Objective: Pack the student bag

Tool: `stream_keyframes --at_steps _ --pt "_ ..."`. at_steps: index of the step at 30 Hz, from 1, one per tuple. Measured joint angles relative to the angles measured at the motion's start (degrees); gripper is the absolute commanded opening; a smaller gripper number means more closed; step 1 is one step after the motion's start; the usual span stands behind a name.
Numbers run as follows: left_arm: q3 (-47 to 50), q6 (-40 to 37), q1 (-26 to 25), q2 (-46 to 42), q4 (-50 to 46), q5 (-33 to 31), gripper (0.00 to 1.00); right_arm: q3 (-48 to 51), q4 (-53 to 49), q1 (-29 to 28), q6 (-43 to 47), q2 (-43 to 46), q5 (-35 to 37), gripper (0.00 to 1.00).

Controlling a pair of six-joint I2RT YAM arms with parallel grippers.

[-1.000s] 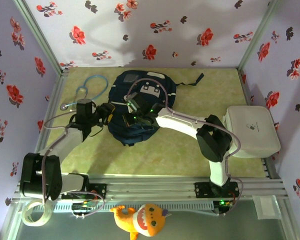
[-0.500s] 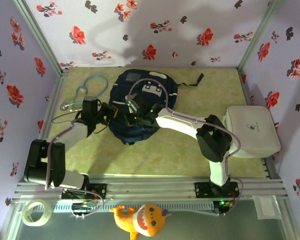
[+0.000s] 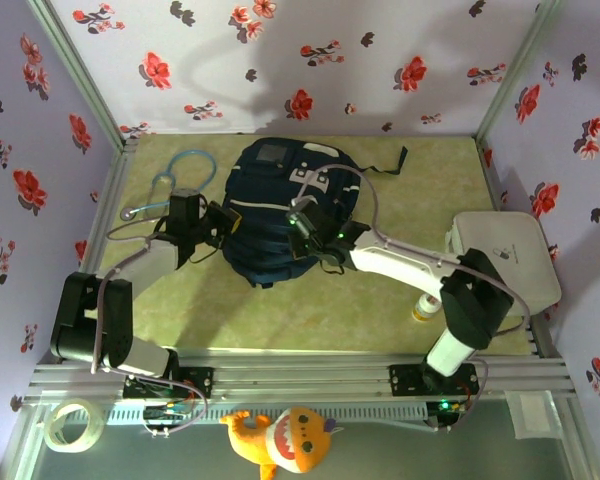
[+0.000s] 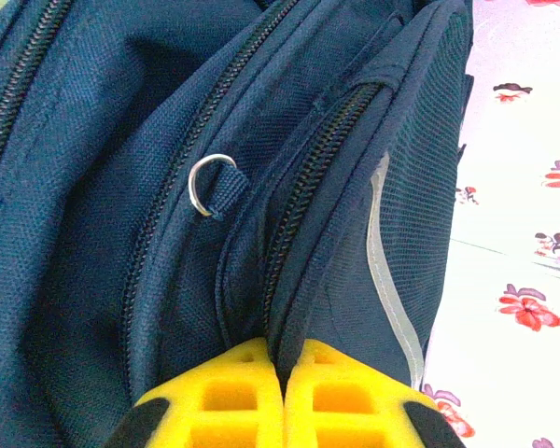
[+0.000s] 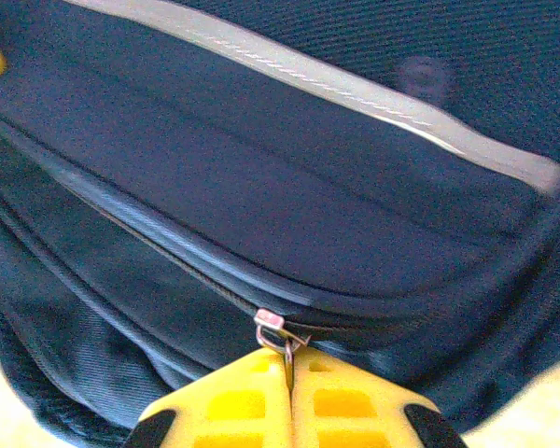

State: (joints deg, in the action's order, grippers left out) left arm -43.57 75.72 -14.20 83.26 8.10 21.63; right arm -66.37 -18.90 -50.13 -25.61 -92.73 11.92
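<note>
Green table (image 3: 280, 310) bears student bag (image 3: 270, 190), stethoscope (image 3: 162, 180), white case (image 3: 510, 262).

One each of student bag (image 3: 270, 190), stethoscope (image 3: 190, 154), white case (image 3: 510, 255), plush toy (image 3: 280, 437), tape roll (image 3: 48, 430), small bottle (image 3: 423, 308).

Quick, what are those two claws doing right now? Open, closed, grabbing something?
Left gripper: closed, pinching a fold of the student bag.
Right gripper: closed on the bag's zipper pull.

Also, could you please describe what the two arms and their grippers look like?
Both the left arm and right arm have white links with bulky black joints and a loose grey cable looping alongside. The left gripper and right gripper have yellow plastic fingers with gridded cut-outs.
</note>
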Motion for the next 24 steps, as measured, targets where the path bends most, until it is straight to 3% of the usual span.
stream_keyframes --at_steps 15,24 --pt "-0.7 -8.2 0.4 0.0 -1.6 2.9 0.00 2.4 -0.7 9.2 6.2 2.4 -5.7 0.00" --pt "-3.2 -14.3 0.5 2.7 -4.2 6.6 0.00 -5.1 -7.6 13.4 4.7 -2.1 -7.9 0.02"
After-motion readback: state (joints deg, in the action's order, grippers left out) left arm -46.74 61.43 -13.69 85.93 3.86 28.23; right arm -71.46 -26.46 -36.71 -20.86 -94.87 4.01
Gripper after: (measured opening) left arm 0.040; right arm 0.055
